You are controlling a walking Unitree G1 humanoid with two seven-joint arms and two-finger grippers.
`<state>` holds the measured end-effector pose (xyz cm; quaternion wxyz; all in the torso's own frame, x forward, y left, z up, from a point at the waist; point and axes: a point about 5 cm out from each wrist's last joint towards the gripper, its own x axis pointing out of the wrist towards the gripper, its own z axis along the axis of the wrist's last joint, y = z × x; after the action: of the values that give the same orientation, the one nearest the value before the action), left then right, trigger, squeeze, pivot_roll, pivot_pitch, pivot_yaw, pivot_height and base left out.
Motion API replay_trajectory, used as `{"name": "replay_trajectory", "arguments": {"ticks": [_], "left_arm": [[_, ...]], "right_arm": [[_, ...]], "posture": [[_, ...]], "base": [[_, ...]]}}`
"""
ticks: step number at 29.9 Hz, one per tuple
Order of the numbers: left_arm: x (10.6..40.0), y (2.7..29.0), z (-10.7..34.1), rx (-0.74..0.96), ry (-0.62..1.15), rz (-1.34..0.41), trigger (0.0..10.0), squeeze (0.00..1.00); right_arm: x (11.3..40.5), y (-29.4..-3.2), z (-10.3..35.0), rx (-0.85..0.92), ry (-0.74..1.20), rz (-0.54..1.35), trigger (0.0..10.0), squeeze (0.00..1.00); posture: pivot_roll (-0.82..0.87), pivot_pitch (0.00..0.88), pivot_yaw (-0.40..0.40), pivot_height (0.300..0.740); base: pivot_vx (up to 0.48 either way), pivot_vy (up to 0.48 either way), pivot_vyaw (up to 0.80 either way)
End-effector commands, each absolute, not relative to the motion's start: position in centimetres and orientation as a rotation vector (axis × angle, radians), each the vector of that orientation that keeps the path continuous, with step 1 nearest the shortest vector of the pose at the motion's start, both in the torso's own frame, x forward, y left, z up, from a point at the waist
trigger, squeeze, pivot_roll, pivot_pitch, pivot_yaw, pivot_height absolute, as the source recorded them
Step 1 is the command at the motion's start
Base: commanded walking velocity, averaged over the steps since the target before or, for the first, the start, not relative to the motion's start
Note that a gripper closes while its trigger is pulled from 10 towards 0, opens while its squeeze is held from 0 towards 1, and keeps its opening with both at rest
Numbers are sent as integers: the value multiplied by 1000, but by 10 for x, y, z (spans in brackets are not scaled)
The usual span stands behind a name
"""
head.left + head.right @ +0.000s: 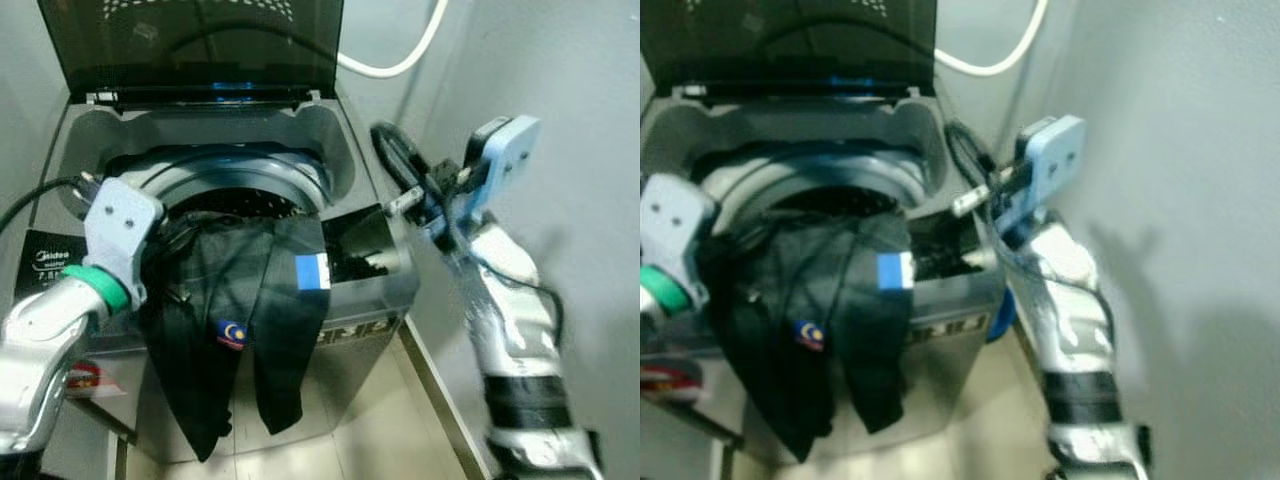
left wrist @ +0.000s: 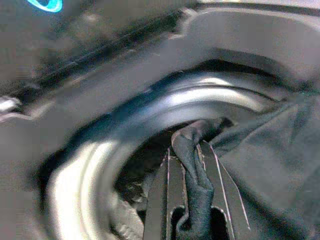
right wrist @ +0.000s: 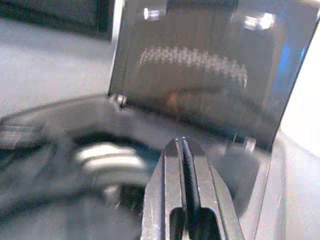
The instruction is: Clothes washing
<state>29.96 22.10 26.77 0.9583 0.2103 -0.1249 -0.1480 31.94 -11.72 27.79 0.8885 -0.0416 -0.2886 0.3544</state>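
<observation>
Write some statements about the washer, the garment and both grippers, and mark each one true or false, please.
1. The washer lid is closed. False: it stands open, raised at the back.
2. The dark garment hangs over the washer's front edge. True.
3. The left gripper pinches a fold of the garment. True.
4. The right gripper holds a sock. False: its fingers are shut on nothing, above the washer's right side.
5. The garment lies wholly inside the drum. False: much of it drapes down the front.
</observation>
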Motion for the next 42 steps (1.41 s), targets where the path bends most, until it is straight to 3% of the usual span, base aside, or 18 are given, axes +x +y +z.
{"name": "replay_trajectory", "arguments": {"ticks": [1, 8, 22, 26, 27, 28, 29, 30, 34, 42], "left_arm": [[303, 221, 271, 465, -293, -270, 0, 0], [324, 220, 296, 500, -426, -163, 0, 0], [369, 223, 389, 669, -735, 287, 0, 0], [376, 230, 398, 676, -718, 340, 0, 0], [383, 232, 391, 670, -644, 320, 0, 0], [391, 232, 376, 641, -555, 255, 1098, 0], [391, 232, 376, 641, -555, 255, 1098, 0], [399, 228, 358, 576, -454, 154, 10000, 0], [396, 208, 329, 478, -406, -145, 10000, 0], [367, 192, 334, 481, -595, -296, 10000, 0]], "right_arm": [[316, -116, 271, -124, -560, 774, 10000, 0], [318, -115, 259, -114, -500, 775, 10000, 0], [313, -109, 262, -64, -490, 744, 10000, 0], [313, -118, 261, -69, -483, 708, 10000, 0], [313, -121, 260, -69, -479, 689, 10000, 0], [313, -125, 259, -69, -477, 666, 10000, 0], [313, -125, 259, -69, -477, 666, 10000, 0], [313, -129, 258, -63, -475, 646, 10000, 0], [311, -137, 254, -3, -459, 586, 10000, 0], [314, -140, 239, 127, -415, 476, 10000, 0]], "posture": [[117, 124, -19, 740], [109, 120, -23, 740], [72, 129, -10, 740], [63, 128, 0, 740], [62, 127, 1, 740], [57, 126, 9, 740], [57, 126, 9, 740], [55, 126, 10, 740], [51, 121, 8, 740], [85, 104, -3, 740]], "base": [[0, 0, 0], [0, 0, 0], [0, 0, 0], [0, 0, 0], [0, 0, 0], [0, 0, 0], [0, 0, 0], [0, 0, 0], [0, 0, 0], [0, 0, 0]]}}
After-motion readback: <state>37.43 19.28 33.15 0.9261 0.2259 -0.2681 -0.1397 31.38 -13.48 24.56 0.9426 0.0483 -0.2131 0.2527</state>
